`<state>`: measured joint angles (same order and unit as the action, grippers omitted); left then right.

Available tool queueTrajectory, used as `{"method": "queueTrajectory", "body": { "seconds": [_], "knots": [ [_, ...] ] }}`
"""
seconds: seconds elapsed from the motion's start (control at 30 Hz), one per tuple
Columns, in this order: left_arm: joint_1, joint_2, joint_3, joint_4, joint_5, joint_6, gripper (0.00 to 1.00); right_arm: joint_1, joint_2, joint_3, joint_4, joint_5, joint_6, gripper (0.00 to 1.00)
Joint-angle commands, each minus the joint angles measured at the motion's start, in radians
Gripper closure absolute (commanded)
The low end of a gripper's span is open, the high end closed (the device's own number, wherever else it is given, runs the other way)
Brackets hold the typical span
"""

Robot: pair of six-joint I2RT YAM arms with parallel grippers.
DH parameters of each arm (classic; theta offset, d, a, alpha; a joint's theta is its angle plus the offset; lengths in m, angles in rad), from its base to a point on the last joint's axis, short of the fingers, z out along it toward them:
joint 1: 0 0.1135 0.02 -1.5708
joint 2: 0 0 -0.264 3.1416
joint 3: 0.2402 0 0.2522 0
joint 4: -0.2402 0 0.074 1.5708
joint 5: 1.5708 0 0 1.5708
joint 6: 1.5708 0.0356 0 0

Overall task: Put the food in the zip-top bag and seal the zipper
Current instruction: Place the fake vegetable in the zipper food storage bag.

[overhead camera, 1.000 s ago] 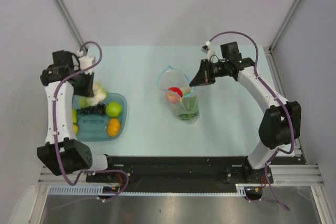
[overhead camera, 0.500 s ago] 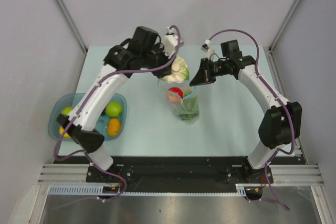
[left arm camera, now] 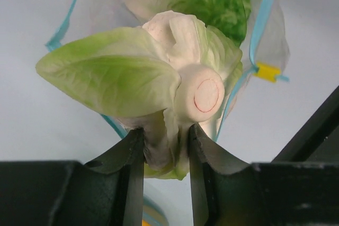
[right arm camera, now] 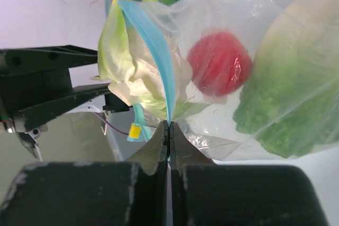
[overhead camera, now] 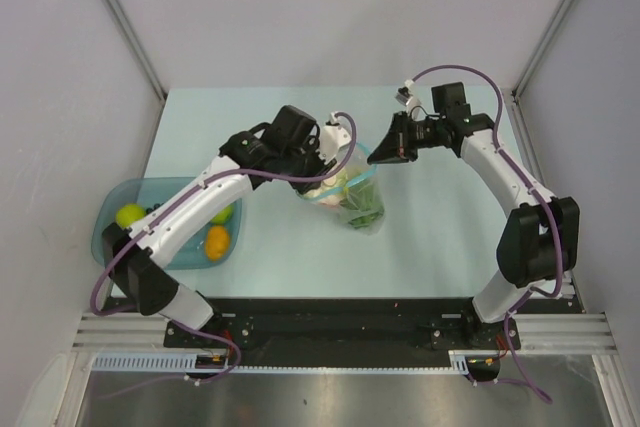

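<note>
The zip-top bag [overhead camera: 367,211] lies mid-frame in the top view, a red apple [right arm camera: 220,63] and green leaf [right arm camera: 286,104] inside. At its mouth the left gripper [left arm camera: 165,142] clenches a pale lettuce piece [left arm camera: 132,72], while the right gripper [right arm camera: 168,130] pinches the blue zipper [right arm camera: 151,38]; the teal bowl [overhead camera: 103,225] sits lower left.

- A teal bowl [overhead camera: 180,250] is set at the left edge of the table [overhead camera: 450,237].
- The pale blue table is enclosed by grey walls [overhead camera: 330,7].
</note>
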<state>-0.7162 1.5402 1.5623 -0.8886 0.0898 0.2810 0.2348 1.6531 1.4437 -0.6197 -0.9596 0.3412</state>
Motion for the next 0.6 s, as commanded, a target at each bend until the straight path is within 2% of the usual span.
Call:
{"method": "queueTrajectory", "body": {
  "seconds": [0.0, 0.13, 0.2, 0.3, 0.53, 0.57],
  "knots": [
    [-0.025, -0.059, -0.038, 0.070, 0.056, 0.044, 1.00, -0.008, -0.044, -0.009, 0.097, -0.053, 0.070, 1.00],
    [-0.045, 0.029, 0.089, 0.036, 0.159, 0.055, 0.99, 0.021, -0.050, -0.009, 0.098, -0.067, 0.052, 1.00],
    [-0.051, 0.064, 0.143, 0.053, 0.203, 0.044, 0.96, 0.032, -0.055, -0.012, 0.092, -0.073, 0.047, 1.00],
    [-0.071, 0.150, 0.182, 0.056, 0.212, 0.060, 0.95, 0.037, -0.064, -0.019, 0.097, -0.074, 0.053, 1.00],
    [-0.071, 0.253, 0.134, 0.146, 0.197, 0.000, 0.89, 0.000, -0.075, -0.037, 0.092, -0.083, 0.065, 1.00],
    [-0.071, 0.270, 0.121, 0.160, 0.188, -0.002, 0.85, -0.008, -0.075, -0.040, 0.095, -0.087, 0.068, 1.00]
  ]
}}
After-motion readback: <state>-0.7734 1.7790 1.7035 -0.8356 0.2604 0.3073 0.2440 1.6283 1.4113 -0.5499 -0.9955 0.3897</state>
